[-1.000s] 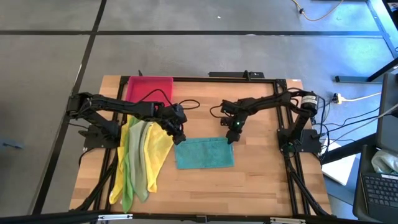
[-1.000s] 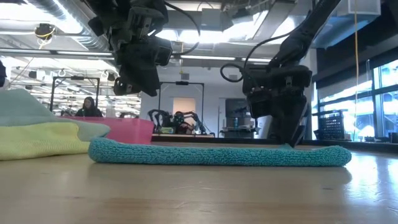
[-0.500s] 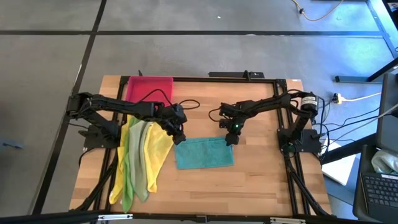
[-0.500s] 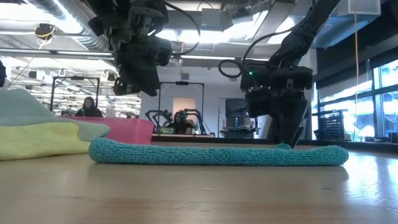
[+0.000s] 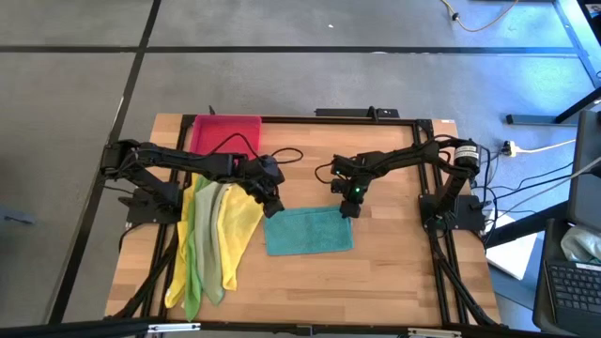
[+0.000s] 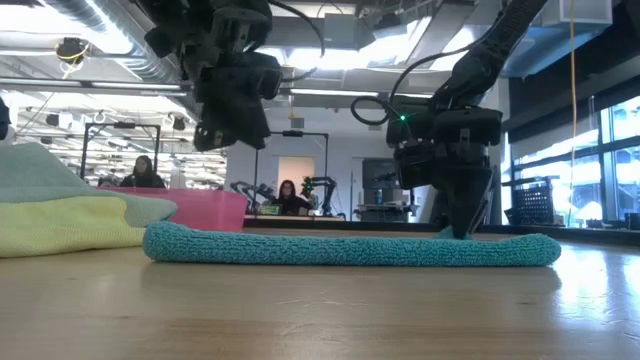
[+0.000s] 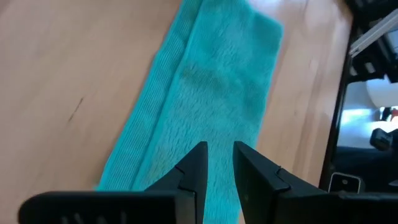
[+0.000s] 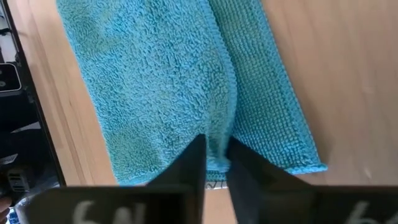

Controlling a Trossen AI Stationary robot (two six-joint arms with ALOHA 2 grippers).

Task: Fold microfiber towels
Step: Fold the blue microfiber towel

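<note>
Teal terry cloth, the folded teal towel [image 5: 309, 231] lies flat near the middle of the wooden counter [image 5: 394, 272], a neat rectangle with a looped, fuzzy pile and a finer ribbed band along one long edge. The right hand [image 5: 346, 208] stands on the towel's far right corner, its two dark fingers drawn close together and pinching a small ridge of the teal cloth between them; the right wrist view shows the nap bunched up at the tips. The left hand [image 5: 271, 208] hangs well above the towel's far left corner without touching it, fingers slightly apart with only a narrow gap and nothing between them.

Left of the teal towel, a loose heap of yellow towels [image 5: 240, 225] and green towels [image 5: 201, 246] drapes toward the near edge; their layers overlap, so the separate cloths are hard to sort out. A rigid pink-red tray [image 5: 225, 132] sits at the far left corner, partly covered by the left arm. Bare wood lies open on the towel's near and right sides.
</note>
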